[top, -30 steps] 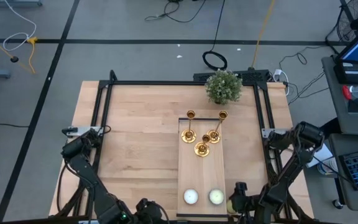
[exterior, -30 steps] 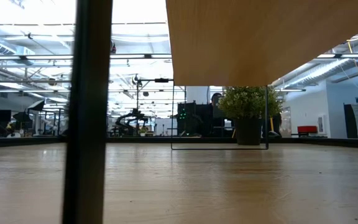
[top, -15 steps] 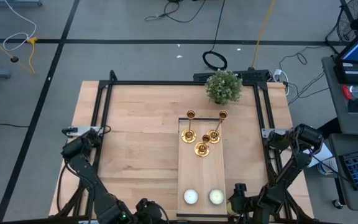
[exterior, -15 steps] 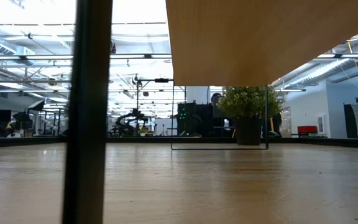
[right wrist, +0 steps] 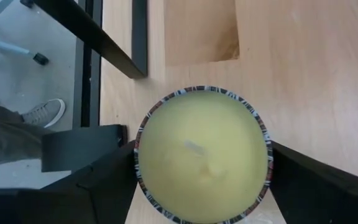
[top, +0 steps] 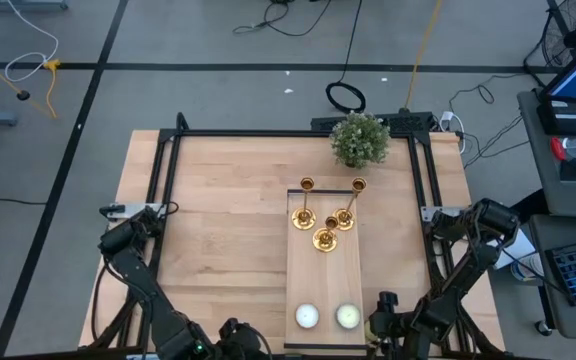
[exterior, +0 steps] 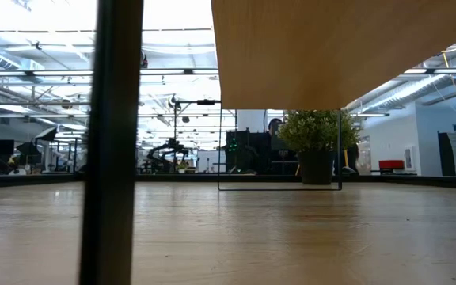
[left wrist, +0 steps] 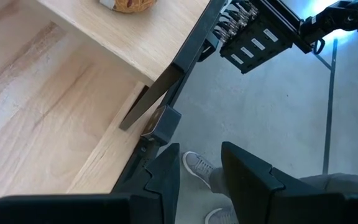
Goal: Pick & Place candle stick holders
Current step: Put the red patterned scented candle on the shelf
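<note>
Three gold candle stick holders (top: 325, 238) (top: 305, 205) (top: 351, 203) stand upright on their round bases at the far end of a raised wooden board (top: 324, 280). My right gripper (right wrist: 202, 186) is at the table's near edge, right of the board. It is open, pointing steeply down over a round pale yellow candle (right wrist: 201, 155) with a patterned rim that sits on the tabletop and fills the gap between the fingers. My left gripper (left wrist: 201, 149) hangs by the near edge, narrowly open, with nothing between its fingers. My right gripper has one finger (right wrist: 101, 171) on each side of the candle's rim (right wrist: 140, 165), coming from above and slanting down. The candle rests on the tabletop. Whether the fingers touch the rim, I cannot tell.
Two more pale candles (top: 308, 317) (top: 348, 317) sit at the board's near end. A potted plant (top: 360, 140) stands at the far edge behind the board. A black frame (top: 168, 180) rims the table. A person's shoe (left wrist: 197, 165) shows on the floor beyond the near edge.
</note>
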Controlling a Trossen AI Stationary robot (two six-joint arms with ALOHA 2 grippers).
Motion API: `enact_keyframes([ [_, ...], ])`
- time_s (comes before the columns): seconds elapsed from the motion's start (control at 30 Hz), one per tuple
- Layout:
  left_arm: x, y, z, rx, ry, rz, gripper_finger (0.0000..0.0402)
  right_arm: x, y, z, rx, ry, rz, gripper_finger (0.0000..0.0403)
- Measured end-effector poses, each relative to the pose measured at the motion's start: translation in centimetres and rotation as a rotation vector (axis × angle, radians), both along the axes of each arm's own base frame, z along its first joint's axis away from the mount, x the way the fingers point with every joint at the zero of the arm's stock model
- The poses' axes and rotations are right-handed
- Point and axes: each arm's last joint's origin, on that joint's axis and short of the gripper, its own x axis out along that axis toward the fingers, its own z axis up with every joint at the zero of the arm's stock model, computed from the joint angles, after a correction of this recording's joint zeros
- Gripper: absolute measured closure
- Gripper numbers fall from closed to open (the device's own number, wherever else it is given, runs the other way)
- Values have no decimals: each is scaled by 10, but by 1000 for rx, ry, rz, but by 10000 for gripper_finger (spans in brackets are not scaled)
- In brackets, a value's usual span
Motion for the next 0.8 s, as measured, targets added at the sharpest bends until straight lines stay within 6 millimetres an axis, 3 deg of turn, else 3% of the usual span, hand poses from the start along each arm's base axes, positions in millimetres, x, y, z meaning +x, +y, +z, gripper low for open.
enact_keyframes([
  [0.17,0,0,0,2,-3,3,280,-1,0,3,22,15,5,113],
  [0.4,0,0,0,15,-11,4,280,-4,-7,16,32,33,-21,97],
  [0.8,0,1,0,34,-22,2,280,-16,-29,56,74,48,-93,100],
])
